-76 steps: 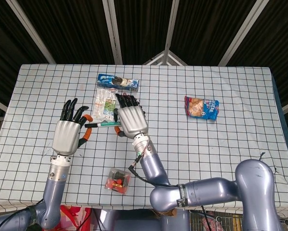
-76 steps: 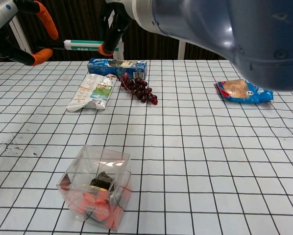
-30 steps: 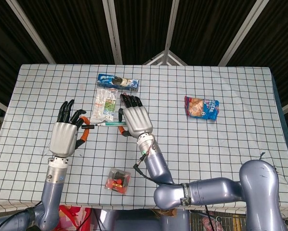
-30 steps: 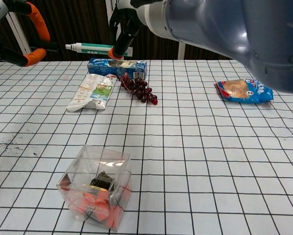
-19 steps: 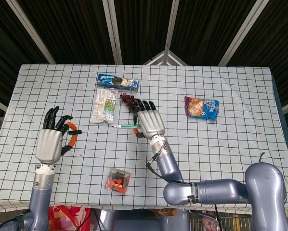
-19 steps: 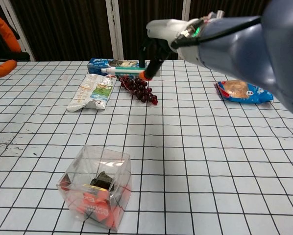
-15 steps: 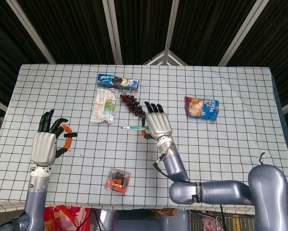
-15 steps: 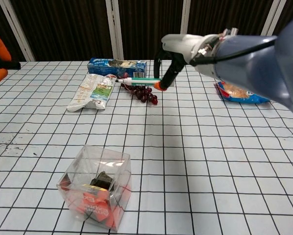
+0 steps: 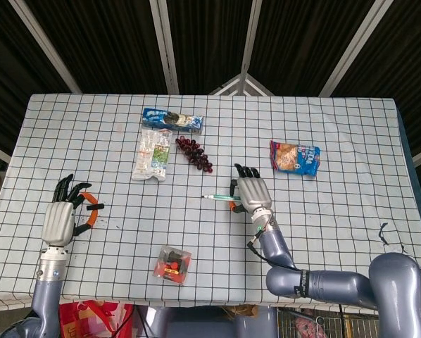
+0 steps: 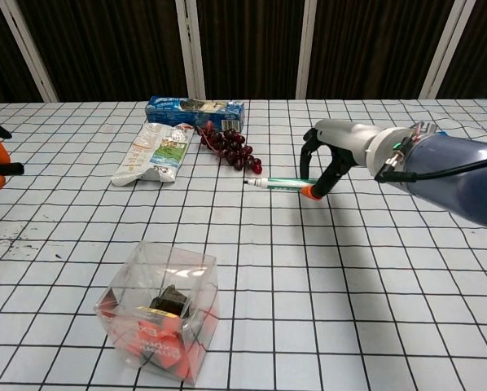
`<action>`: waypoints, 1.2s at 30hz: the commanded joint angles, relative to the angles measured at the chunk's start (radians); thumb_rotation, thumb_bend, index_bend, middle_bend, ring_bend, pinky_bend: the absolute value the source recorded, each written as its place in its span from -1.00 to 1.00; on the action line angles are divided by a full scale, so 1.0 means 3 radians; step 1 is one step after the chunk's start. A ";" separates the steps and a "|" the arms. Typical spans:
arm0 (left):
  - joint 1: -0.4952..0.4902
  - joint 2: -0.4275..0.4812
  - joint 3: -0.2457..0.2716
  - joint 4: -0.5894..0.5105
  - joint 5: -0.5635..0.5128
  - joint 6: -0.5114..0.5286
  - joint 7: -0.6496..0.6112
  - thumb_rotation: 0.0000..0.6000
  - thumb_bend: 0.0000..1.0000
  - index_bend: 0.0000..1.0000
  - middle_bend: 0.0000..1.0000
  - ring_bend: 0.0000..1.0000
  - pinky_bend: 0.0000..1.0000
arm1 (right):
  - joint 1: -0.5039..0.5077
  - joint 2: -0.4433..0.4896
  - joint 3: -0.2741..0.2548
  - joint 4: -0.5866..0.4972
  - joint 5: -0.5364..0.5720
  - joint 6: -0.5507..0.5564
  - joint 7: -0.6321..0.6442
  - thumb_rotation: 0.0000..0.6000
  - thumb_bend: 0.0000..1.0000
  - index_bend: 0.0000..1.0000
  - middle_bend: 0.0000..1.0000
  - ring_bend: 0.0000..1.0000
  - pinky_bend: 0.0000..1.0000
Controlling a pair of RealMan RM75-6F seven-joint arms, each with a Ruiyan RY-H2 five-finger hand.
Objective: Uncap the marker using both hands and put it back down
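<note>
My right hand (image 9: 251,193) grips the slim white-and-green marker (image 10: 280,184) by its rear end, fingers curled over the barrel, and holds it level just above the white checked tablecloth (image 9: 337,141), near the middle of the table. The marker's bare tip points toward my left side. My left hand (image 9: 59,218) hovers near the table's left edge and pinches the small black marker cap (image 9: 94,207) between its orange-tipped thumb and a finger, well apart from the marker.

Beyond the marker's tip lies a bunch of dark red grapes (image 10: 230,147), and next to them a white snack pouch (image 10: 154,153) and a flat blue biscuit packet (image 10: 193,109). A blue-edged packet of snacks (image 9: 295,156) lies toward the right. A clear plastic box with red and black contents (image 10: 162,309) sits near the front edge.
</note>
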 commanded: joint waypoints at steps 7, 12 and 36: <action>-0.0022 -0.0134 -0.0010 0.0329 -0.0092 -0.0322 -0.0476 1.00 0.06 -0.95 -1.00 -1.00 -1.00 | -0.0152 -0.0079 -0.0024 0.0205 -0.0159 -0.0134 0.0172 1.00 -0.09 -0.16 -0.99 -0.96 -1.00; -0.0016 -0.0018 0.0045 0.0248 0.0075 -0.0247 -0.0599 1.00 0.06 -1.00 -1.00 -1.00 -1.00 | -0.0182 -0.0035 0.0016 0.0164 -0.0017 -0.0128 0.0076 1.00 -0.48 -0.84 -0.99 -0.96 -1.00; 0.0984 0.1639 0.0152 -0.1164 -0.0198 0.0683 0.0066 1.00 0.05 -0.93 -1.00 -1.00 -1.00 | -0.1428 0.1360 -0.0345 -0.0845 -0.1287 0.1019 0.0728 1.00 -0.62 -0.83 -1.00 -0.98 -1.00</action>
